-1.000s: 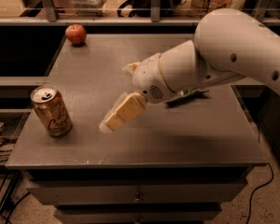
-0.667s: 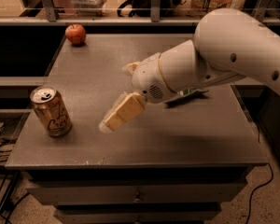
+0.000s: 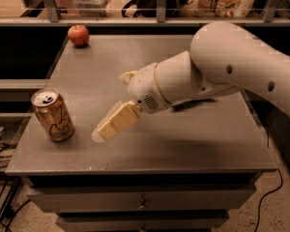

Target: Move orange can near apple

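The orange can (image 3: 53, 116) stands upright near the table's front left corner, with dark cursive lettering and a silver top. The red apple (image 3: 78, 35) sits at the far left corner of the table, well away from the can. My gripper (image 3: 110, 106) hangs over the table's middle-left, to the right of the can and clear of it. It is open and empty. One cream finger (image 3: 113, 123) points down-left toward the can, its tip a short gap from the can's side. The other finger (image 3: 127, 76) shows only as a stub behind the wrist.
The grey table top (image 3: 183, 144) sits on a drawer cabinet. A railing (image 3: 159, 18) and shelf run behind the table's far edge. My bulky white arm (image 3: 232, 66) spans the table's right half. Cables lie on the floor at the left.
My gripper has moved slightly left and down toward the can. The can and apple have not moved.
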`<state>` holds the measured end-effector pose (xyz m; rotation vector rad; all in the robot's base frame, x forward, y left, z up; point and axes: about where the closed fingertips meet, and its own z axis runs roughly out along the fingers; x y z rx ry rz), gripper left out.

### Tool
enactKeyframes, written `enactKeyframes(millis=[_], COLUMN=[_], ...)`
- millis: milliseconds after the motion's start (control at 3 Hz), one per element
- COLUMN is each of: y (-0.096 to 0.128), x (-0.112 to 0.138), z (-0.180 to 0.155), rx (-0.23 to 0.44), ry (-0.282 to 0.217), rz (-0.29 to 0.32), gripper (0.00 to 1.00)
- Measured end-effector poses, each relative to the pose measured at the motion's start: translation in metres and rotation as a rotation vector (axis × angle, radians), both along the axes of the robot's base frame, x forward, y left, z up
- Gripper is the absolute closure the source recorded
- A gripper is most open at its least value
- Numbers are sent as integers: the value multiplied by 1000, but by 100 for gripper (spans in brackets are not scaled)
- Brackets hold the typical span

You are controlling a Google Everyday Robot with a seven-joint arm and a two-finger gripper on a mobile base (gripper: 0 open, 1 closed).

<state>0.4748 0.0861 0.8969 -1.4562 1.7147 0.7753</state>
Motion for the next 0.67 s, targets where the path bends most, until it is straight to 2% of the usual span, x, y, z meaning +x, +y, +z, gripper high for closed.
enactKeyframes(millis=[667], y=[42], x=[-8], z=[-17], rx=[131], ry=[64], rz=[2], gripper=[0])
